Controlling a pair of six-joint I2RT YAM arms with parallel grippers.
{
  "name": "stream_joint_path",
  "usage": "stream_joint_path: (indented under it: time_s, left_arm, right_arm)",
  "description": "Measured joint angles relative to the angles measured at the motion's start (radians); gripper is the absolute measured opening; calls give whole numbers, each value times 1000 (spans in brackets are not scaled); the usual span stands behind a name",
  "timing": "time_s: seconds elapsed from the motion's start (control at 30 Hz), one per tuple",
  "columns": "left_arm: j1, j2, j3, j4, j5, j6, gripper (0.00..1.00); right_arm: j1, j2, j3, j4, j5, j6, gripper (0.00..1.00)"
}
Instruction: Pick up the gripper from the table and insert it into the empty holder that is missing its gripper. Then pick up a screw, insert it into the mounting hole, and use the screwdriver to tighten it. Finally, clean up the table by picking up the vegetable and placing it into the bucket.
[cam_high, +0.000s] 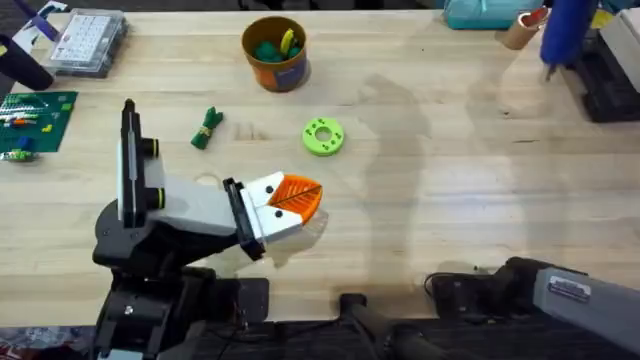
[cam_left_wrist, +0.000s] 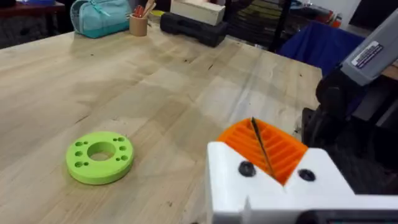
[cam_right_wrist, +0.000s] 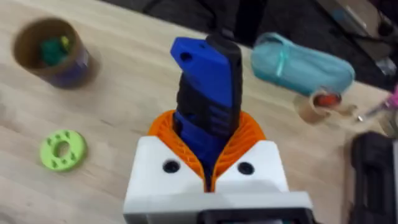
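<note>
Left hand (cam_high: 300, 197) clenched, pads pressed together, low over counter (cam_high: 450, 200). Right hand (cam_right_wrist: 208, 165) grasping blue screwdriver (cam_right_wrist: 208, 99), lifted above counter's far right corner. Orange bucket (cam_high: 275, 55) well beyond left hand. Green disc (cam_high: 323, 136) just ahead of it. Vegetable (cam_high: 207, 128) lying off to its left, near disc.

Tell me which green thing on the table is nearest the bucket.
The green ring. The vegetable, the leafy bundle lying nearer the left arm's side, lies a little farther from the bucket.
</note>
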Motion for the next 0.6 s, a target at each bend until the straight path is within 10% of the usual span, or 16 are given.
stream_joint_path:
  time_s: [0.3,0.6]
  left_arm:
    - [0,0,0,0,0,0,9]
    - [0,0,0,0,0,0,9]
  right_arm:
    - [41,-8,2,194,-196,216,26]
    - [283,-8,3,376,-239,371,26]
